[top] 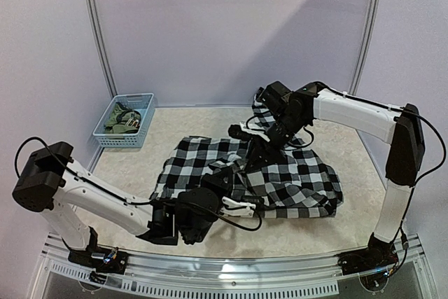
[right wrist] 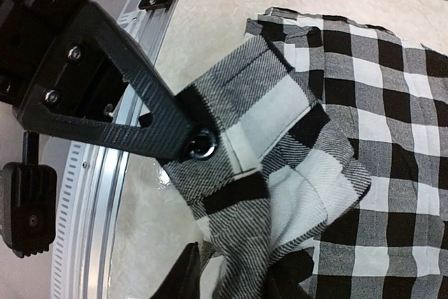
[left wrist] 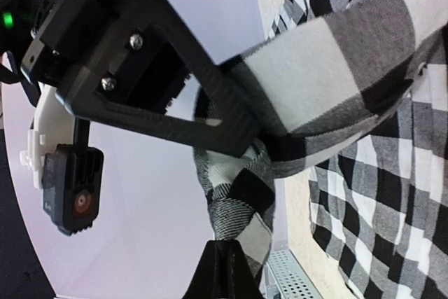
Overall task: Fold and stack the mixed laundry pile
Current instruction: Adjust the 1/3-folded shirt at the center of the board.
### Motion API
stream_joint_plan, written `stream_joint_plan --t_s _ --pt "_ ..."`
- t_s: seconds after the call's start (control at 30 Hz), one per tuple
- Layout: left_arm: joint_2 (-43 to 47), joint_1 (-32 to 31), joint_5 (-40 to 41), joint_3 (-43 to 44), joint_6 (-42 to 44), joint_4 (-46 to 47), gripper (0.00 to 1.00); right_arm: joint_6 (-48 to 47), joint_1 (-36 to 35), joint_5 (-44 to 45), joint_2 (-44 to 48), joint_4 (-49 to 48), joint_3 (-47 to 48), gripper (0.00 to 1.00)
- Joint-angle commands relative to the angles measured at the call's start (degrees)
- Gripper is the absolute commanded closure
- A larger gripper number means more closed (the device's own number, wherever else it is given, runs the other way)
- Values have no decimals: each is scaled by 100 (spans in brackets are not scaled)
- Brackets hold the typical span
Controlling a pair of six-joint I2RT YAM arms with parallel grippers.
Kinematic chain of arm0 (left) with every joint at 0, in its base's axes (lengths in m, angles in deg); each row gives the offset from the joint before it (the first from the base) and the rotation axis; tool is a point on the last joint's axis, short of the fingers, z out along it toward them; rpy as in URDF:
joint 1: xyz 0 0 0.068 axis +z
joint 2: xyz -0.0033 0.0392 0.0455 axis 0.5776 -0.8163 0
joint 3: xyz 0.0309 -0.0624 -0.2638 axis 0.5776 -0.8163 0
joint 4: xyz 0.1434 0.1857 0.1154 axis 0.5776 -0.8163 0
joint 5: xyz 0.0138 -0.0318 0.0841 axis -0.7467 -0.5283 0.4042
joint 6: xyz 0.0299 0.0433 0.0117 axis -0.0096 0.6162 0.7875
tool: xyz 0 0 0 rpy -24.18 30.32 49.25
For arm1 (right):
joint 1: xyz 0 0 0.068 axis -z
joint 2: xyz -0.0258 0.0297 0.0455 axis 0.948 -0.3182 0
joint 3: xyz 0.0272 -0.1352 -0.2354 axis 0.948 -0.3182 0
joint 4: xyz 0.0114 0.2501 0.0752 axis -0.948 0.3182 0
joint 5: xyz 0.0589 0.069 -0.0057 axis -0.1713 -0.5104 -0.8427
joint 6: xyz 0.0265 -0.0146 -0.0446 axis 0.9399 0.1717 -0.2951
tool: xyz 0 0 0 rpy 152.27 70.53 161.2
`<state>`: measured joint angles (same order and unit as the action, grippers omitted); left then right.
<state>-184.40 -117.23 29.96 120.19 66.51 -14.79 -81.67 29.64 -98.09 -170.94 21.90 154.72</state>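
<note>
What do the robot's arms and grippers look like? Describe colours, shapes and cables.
The left arm and right arm are white tubes with black joint housings and thin black cables looping alongside. The left gripper and right gripper are black, with textured wedge-shaped fingers fixed by silver screws.

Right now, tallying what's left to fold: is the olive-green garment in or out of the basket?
In: the olive-green garment lies bunched inside the light blue lattice basket.
</note>
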Motion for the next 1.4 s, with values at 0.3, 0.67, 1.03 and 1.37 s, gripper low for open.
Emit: stream_joint_plan --t_s 0.3,0.67,1.03,1.37 --pt "493 1540 -1741 3306 -4679 -5828 100 -194 1827 -104 1380 76 -1541 31" --pt "-450 2340 -3379 4615 -6029 -7525 100 74 2194 1392 2426 -1373 -3693 30" --pt "666 2403 -4987 3249 -5058 -6985 100 133 2194 1903 2241 -1714 -3713 34" --pt "1338 2315 -4395 1738 -3476 -7095 89 98 2115 1841 1264 -1620 -3250 43"
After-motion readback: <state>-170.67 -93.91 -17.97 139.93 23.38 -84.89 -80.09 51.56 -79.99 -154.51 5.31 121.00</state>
